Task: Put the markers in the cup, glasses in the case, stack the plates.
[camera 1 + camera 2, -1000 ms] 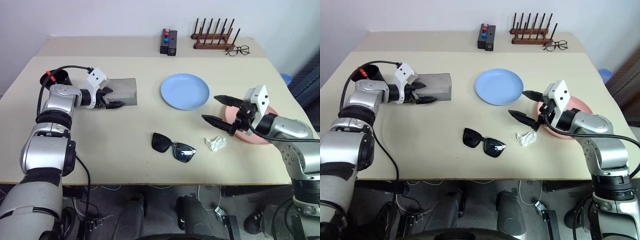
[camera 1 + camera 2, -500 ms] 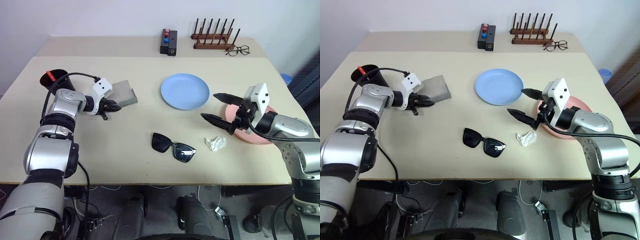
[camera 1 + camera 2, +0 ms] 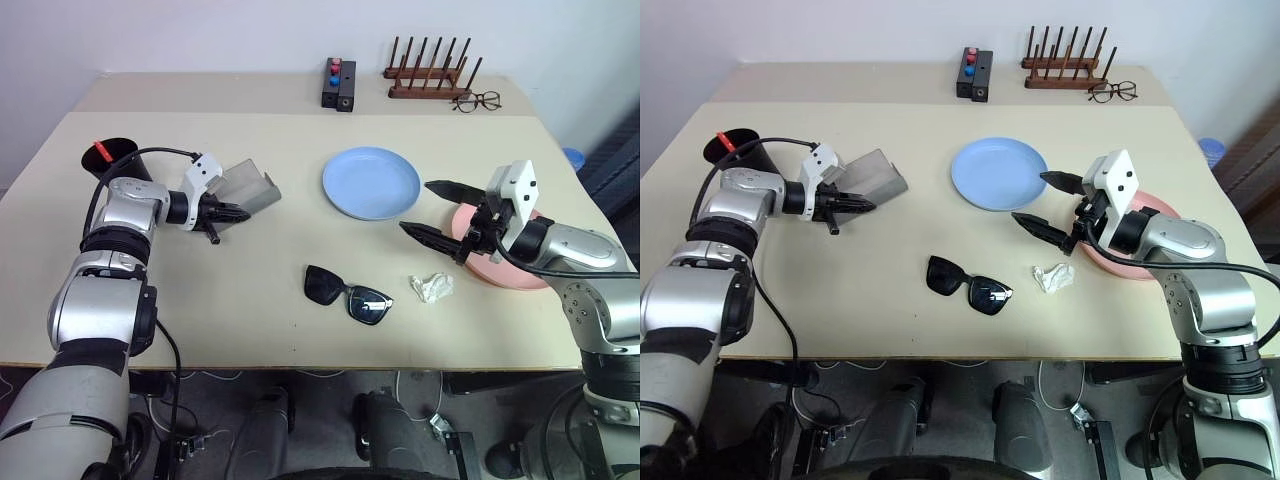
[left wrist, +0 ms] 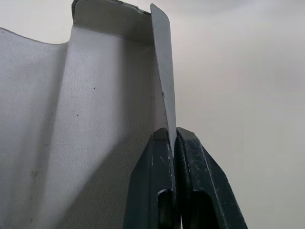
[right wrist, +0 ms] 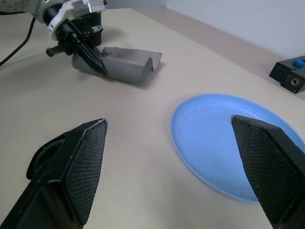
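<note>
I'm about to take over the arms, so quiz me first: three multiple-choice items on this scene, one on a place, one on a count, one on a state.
1. Where do the black-framed sunglasses lie?
A. on the bare tabletop, nearer the robot than the light blue round plate
B. inside the grey case
C. on the pink plate

2. How many round plates are on the table?
A. one
B. two
C. three

3. What is the left tool doing?
A. hanging open over the cup
B. holding the sunglasses
C. shut on the flap of the flat grey fabric-like case

Answers:
1 A, the sunglasses rest on the table below the blue plate in the head views.
2 B, the blue plate and a salmon pink plate under the right arm.
3 C, the left wrist view shows both fingers pinching the case's thin flap.
</note>
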Available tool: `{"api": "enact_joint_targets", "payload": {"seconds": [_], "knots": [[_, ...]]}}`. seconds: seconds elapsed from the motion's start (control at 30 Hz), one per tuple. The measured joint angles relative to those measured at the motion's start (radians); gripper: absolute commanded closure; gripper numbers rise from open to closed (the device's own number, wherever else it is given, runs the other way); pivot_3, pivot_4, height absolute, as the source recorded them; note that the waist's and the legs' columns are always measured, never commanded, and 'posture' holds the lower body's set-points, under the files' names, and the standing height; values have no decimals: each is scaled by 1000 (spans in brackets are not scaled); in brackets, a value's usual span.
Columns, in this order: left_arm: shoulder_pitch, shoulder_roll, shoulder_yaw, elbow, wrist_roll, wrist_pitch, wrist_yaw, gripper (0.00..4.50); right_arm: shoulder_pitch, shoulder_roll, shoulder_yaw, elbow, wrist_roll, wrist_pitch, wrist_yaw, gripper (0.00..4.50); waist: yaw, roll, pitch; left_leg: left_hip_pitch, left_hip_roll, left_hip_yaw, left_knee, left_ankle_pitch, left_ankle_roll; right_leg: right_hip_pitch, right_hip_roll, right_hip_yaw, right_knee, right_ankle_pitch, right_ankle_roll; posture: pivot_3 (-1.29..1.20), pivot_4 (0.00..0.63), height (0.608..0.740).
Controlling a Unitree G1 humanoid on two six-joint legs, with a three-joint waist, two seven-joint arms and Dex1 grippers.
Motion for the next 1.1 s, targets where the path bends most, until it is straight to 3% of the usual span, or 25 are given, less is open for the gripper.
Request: {"api": "enact_joint_targets", "payload": {"seconds": [0.17, 0.3, 0.47, 0.7, 1.1], "knots": [[25, 64, -27, -131, -1, 21, -158, 4421, -4, 0, 2, 2, 1, -1, 9, 259, -6, 0, 0, 0, 0, 0, 0, 0, 0, 0, 0, 0, 0, 0, 0, 0, 150, 740], [142, 226, -156, -419, -86, 72, -260, 4421, 11, -13, -1, -11, 27, 2, 63, 259, -13, 0, 0, 0, 1, 0, -1, 0, 0, -1, 0, 1, 0, 0, 0, 0, 150, 740], [308, 397, -272, -763, -268, 183, -275, 4421, 31, -22, -4, -26, 41, 2, 96, 259, -4, 1, 1, 0, 2, -1, -1, 0, 0, 0, 0, 1, -1, -2, -4, 0, 150, 740], [472, 541, -293, -1015, -416, 243, -275, 4421, 29, -25, -6, -29, 46, 2, 100, 259, -1, 2, 1, 0, 2, 0, -2, 0, 0, -1, -1, 1, -2, -3, -5, 0, 150, 740], [606, 518, -241, -1178, -442, 334, -253, 4421, 27, -25, -6, -31, 47, 4, 81, 259, 0, 2, 1, 0, 2, 0, -2, 0, 0, -1, -1, 1, -2, -4, -7, 0, 150, 740]]}}
